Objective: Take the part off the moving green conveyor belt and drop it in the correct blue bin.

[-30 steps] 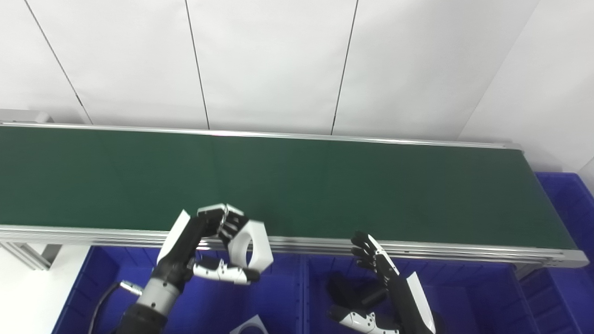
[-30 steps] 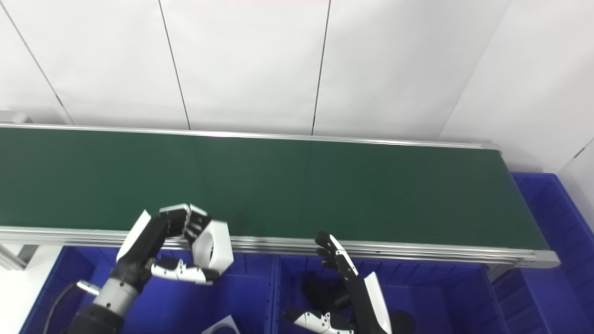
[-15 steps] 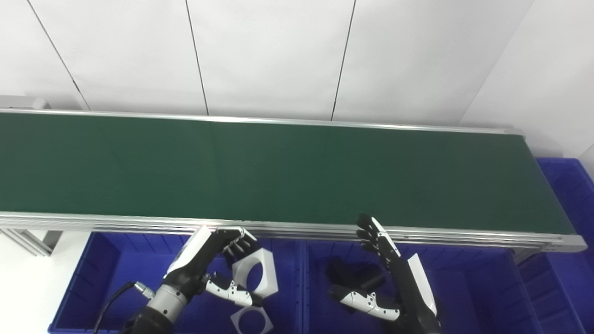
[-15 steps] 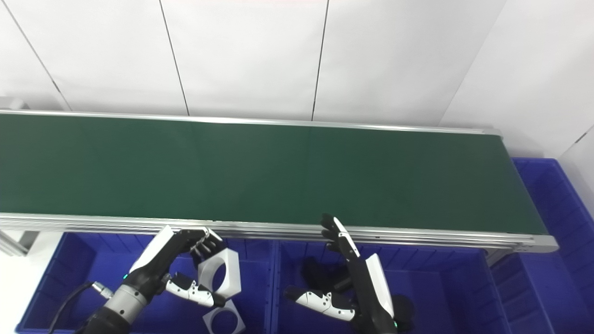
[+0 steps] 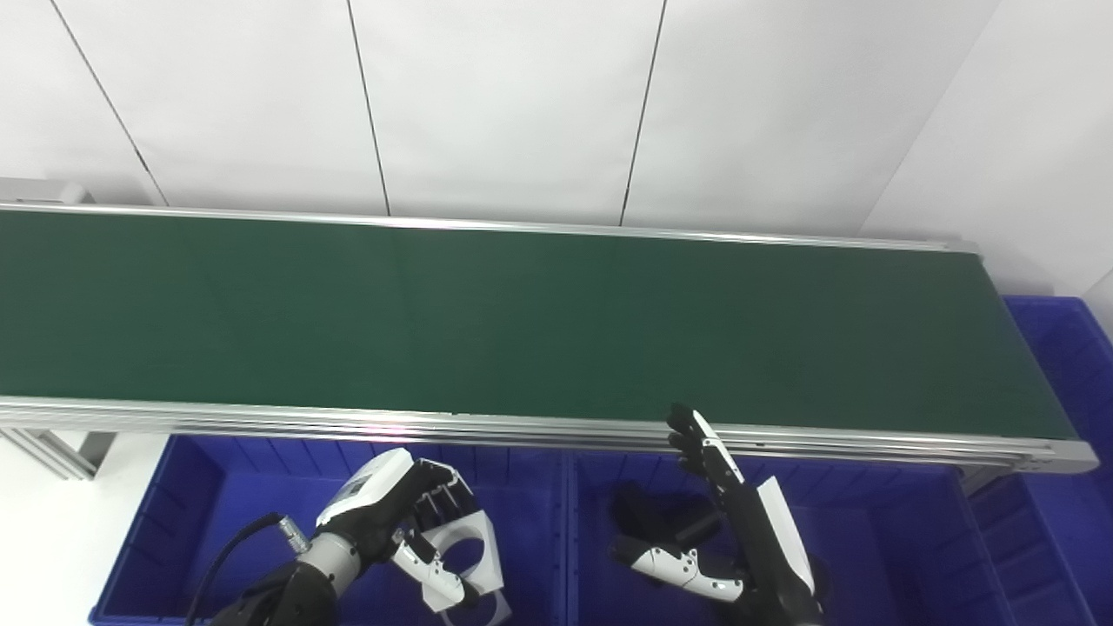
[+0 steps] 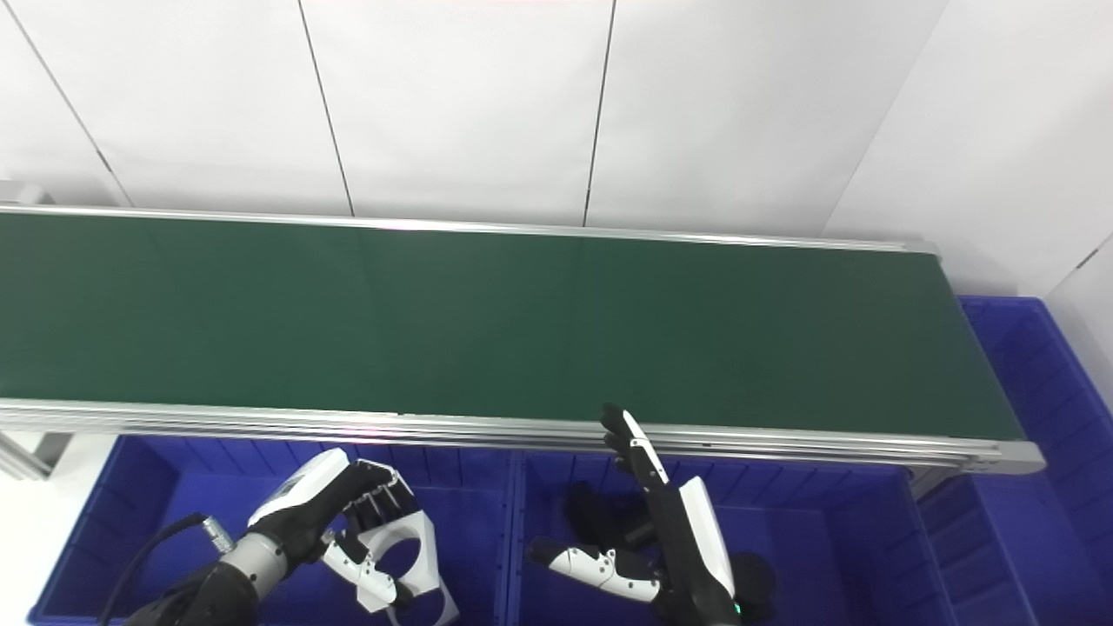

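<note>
The green conveyor belt [image 5: 556, 322] carries no part. My left hand [image 5: 396, 517] is shut on a white square part with a round hole [image 5: 476, 556]. It holds the part low inside the left blue bin [image 5: 209, 504], just above another white part [image 6: 439, 611] lying on the bin floor. My right hand [image 5: 739, 530] is open and empty, fingers pointing up. It hovers over the middle blue bin [image 5: 869, 539], just below the belt's near rail.
Black parts [image 5: 648, 522] lie in the middle bin beside my right hand. A third blue bin [image 5: 1065, 365] stands past the belt's right end. The aluminium rail [image 5: 261, 422] runs along the belt's near edge above the bins.
My left hand has come down from the belt's near rail into the left bin, still holding the white part. The camera tilted a little. The right hand has barely moved.
</note>
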`<move>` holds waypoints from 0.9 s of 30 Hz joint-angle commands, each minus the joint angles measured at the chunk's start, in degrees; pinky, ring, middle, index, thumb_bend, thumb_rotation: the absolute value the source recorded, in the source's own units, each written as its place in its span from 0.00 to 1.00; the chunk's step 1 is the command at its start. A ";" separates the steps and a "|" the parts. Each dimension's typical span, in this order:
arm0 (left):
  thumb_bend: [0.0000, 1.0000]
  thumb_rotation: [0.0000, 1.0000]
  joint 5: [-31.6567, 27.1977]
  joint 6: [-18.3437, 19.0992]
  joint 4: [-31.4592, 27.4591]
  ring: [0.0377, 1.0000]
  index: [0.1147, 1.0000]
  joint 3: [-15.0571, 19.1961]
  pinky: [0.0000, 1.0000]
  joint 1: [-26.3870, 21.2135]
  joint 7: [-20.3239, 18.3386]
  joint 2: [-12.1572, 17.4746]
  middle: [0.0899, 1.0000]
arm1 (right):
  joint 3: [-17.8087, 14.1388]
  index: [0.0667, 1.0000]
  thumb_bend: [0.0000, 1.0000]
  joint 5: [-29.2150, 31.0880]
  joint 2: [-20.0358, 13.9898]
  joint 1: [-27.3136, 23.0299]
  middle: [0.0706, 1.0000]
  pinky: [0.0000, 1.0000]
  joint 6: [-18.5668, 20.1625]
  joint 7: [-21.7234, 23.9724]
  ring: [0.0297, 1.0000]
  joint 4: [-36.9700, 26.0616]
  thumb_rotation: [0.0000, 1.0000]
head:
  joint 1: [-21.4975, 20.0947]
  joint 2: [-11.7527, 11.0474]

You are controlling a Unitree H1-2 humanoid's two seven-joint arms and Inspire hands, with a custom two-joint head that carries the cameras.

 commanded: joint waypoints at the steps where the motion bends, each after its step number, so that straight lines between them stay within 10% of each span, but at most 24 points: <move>1: 0.61 0.00 1.80 2.46 -2.38 0.65 0.72 -0.95 0.56 -1.66 -1.77 0.51 0.68 | 0.15 0.95 0.83 -0.20 -0.04 0.19 0.91 0.86 0.85 -0.14 0.90 -2.77 0.42 | 0.01 0.17; 5: 0.73 0.23 0.15 4.43 -3.78 0.86 0.95 -1.58 0.71 -1.70 -5.97 1.75 0.92 | 0.39 0.95 0.84 -0.42 -0.10 0.76 0.91 0.86 1.02 -0.20 0.90 -3.37 0.42 | 0.22 -0.83; 11: 0.91 0.38 -16.09 -3.05 -5.19 0.99 1.00 3.80 0.89 0.62 -7.28 2.43 1.00 | 0.70 0.95 0.84 -0.78 -0.54 1.27 0.90 0.85 1.53 0.04 0.89 -4.32 0.43 | -0.91 -0.03; 19: 1.00 0.44 -37.30 -14.25 -4.53 1.00 0.99 11.48 0.94 5.26 -4.74 -1.59 1.00 | 0.75 0.95 0.84 0.20 -0.97 1.47 0.91 0.86 2.65 0.51 0.89 -5.26 0.42 | -0.37 0.28; 27: 1.00 0.39 -43.70 -18.07 -7.10 0.97 0.99 13.99 0.93 6.74 -0.43 -6.73 0.99 | 0.27 0.96 0.85 2.37 -1.40 1.25 0.92 0.87 3.35 1.01 0.91 -5.33 0.40 | -0.14 0.58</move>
